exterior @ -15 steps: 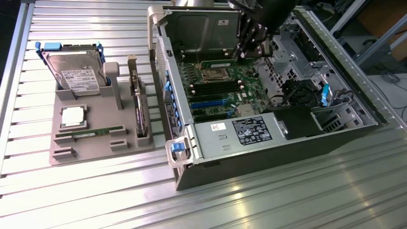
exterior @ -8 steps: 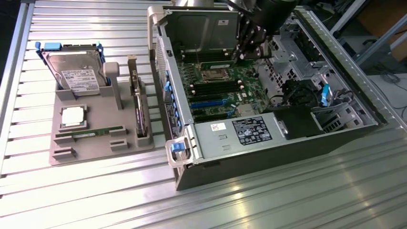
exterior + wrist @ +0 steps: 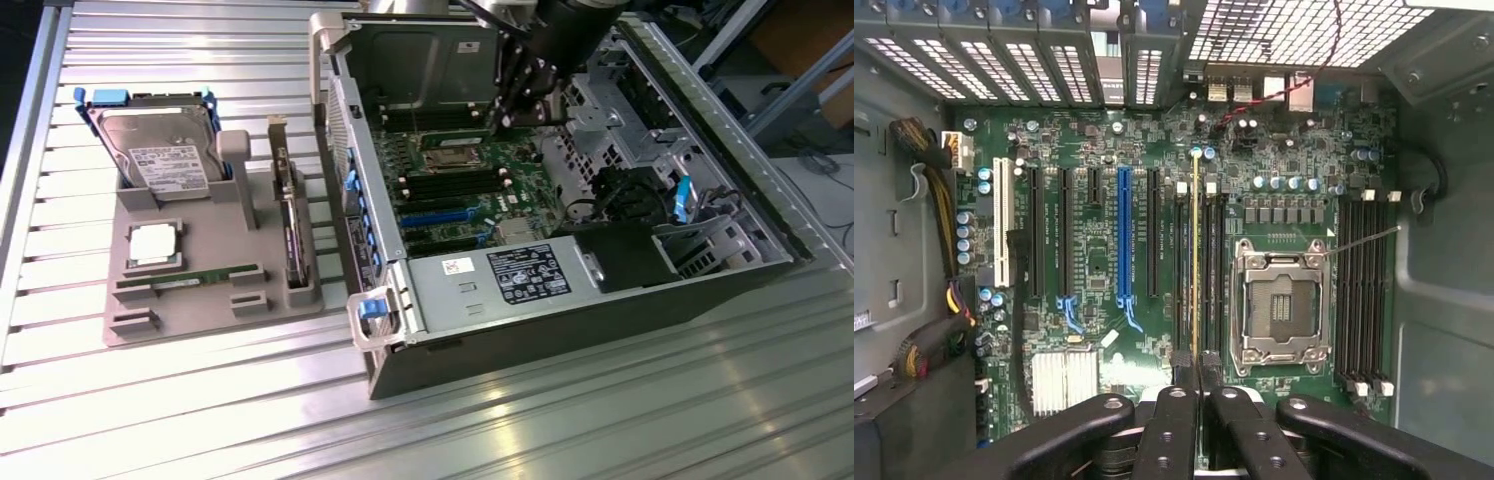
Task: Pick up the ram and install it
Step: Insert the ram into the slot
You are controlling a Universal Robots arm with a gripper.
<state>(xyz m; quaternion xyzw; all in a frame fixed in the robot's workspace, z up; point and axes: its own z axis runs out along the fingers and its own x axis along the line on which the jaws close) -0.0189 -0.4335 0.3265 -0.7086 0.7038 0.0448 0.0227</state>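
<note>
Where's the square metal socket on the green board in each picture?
Exterior view: the socket sits on the green board inside the open computer case, close to the gripper.
Wrist view: the socket lies between two banks of black memory slots, near the ram held edge-on by the gripper.
Shared landmark: the blue slot on the board.

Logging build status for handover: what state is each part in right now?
hand: shut on ram
ram: on edge, aligned with memory slots
processor socket: empty
computer case: open
hard drive: upright in tray
processor: flat on tray
second ram stick: on edge in tray
</note>
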